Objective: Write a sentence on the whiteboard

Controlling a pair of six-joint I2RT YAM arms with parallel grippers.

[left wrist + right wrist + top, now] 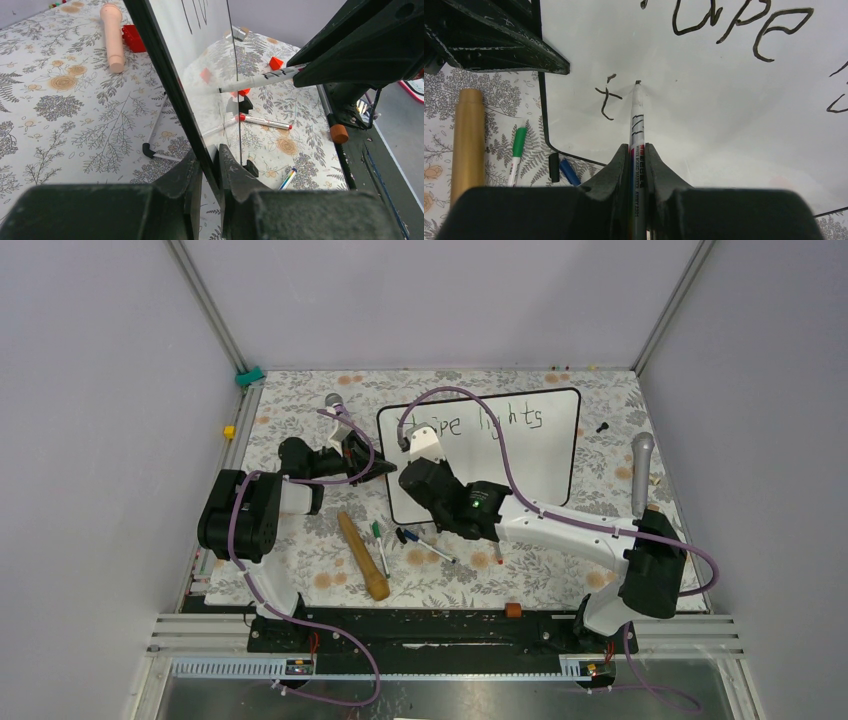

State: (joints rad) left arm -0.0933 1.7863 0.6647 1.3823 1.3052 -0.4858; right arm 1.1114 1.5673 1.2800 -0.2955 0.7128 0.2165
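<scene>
The whiteboard [520, 465] stands tilted on the flowered table, its glossy face filling the right wrist view [734, 130]. The sentence [512, 418] reads "Hope lights" along the top; lower left is a lone "t" [605, 102]. My right gripper [637, 150] is shut on a grey whiteboard marker [637, 117] whose tip touches the board just right of that "t". It hangs over the board's left part [412, 443]. My left gripper [210, 159] is shut on the board's black frame [170, 85] at its left edge [372, 468].
In front of the board lie a wooden rod [362, 555], a green-capped pen [380, 540], a blue-capped pen [420, 542] and a red-capped pen [265, 121]. A microphone [640, 470] lies right of the board, another [335, 403] at its far left. An orange block [513, 610] sits on the near rail.
</scene>
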